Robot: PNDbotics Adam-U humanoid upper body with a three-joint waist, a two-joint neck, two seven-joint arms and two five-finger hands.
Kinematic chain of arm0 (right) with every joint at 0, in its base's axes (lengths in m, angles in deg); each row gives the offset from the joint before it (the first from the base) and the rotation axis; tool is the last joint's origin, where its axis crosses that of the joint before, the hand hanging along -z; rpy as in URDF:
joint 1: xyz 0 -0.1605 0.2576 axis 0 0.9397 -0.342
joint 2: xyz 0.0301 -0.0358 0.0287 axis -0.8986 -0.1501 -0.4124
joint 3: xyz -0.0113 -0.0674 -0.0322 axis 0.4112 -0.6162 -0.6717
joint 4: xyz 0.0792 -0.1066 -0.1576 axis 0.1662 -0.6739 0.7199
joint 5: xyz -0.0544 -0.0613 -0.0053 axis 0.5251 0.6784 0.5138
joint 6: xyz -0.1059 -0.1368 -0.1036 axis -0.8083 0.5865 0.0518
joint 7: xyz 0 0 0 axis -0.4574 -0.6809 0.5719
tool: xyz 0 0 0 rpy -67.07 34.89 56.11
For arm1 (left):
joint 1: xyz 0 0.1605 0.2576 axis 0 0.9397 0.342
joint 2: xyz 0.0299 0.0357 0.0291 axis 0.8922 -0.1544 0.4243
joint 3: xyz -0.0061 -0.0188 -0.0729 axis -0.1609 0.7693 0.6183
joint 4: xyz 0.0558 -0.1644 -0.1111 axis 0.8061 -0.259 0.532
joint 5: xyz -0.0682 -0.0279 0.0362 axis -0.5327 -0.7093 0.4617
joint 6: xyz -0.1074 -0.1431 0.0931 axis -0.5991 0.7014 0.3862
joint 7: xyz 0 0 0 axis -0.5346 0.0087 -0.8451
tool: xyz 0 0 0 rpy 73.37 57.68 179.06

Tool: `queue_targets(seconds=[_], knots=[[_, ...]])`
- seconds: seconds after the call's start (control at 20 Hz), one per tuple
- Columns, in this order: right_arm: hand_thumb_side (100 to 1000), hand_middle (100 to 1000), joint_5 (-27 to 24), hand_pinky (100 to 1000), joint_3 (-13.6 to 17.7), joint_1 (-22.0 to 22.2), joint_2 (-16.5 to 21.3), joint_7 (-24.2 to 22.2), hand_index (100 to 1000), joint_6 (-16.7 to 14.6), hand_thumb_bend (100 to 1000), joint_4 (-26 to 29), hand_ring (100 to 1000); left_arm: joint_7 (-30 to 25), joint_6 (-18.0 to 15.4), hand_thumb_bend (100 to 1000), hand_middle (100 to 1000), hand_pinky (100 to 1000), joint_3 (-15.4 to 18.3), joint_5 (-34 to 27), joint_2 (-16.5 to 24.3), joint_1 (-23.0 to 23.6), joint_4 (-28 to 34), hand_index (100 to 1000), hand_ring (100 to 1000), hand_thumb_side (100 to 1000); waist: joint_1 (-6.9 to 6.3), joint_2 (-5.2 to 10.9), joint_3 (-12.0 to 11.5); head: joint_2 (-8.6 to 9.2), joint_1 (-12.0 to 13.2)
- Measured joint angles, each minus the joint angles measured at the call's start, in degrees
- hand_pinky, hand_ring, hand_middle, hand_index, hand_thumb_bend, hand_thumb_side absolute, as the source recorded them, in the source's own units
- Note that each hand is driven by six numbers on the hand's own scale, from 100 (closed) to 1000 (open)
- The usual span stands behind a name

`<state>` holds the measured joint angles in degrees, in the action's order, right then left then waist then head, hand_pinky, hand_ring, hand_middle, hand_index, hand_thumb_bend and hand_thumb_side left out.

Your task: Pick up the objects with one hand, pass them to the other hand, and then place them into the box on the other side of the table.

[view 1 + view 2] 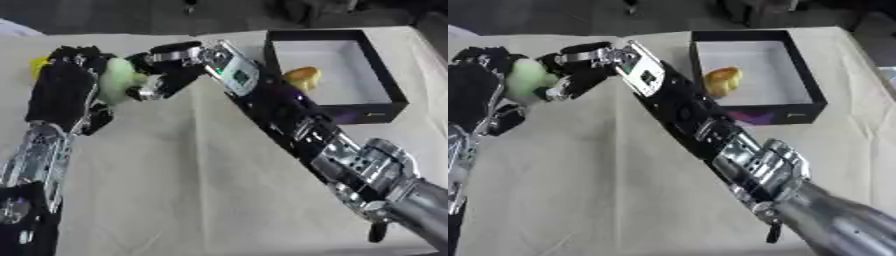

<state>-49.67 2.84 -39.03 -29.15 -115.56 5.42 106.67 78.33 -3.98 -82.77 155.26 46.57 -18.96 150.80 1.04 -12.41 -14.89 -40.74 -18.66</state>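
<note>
Fingers of the left hand (70, 85) are curled round a pale green soft object (118, 80), held well to the left of the black box (385, 90). Fingers of the right hand (166, 67) are open at the same object from the box side. Inside the white-lined box, a yellow-orange rounded object (721, 80) is seen near its left wall. A yellow item (38, 64) is glimpsed behind the left hand.
</note>
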Motion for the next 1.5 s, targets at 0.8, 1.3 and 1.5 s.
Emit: queue_targets(seconds=[0.8, 1.3, 1.5], knots=[[560, 898, 0.1, 1000, 0.7, 0.0, -1.5, 3.3, 1000, 2.9, 100, 0.0, 1000, 1.2, -0.3, 109, 500, 719, -0.2, -2.1, -2.2, -0.1, 1.4, 583, 569, 100, 0.41, -0.25, -0.2, 0.12, -1.1], [219, 438, -6.7, 920, 0.7, 0.5, -2.6, 8.2, 906, 12.3, 100, 0.3, 1000, 1.0, -0.6, 492, 590, 757, -0.5, -2.2, -3.0, -0.5, 1.6, 703, 654, 100, 0.32, -0.4, 0.0, 0.14, -1.2], [207, 384, -9.4, 896, 0.7, 0.6, -2.5, 8.7, 860, 16.0, 100, 0.3, 1000, 2.3, -0.1, 718, 787, 830, -0.5, -1.8, -2.9, -0.1, 2.4, 895, 816, 289, 0.01, -0.39, -0.1, 0.14, -1.5]])
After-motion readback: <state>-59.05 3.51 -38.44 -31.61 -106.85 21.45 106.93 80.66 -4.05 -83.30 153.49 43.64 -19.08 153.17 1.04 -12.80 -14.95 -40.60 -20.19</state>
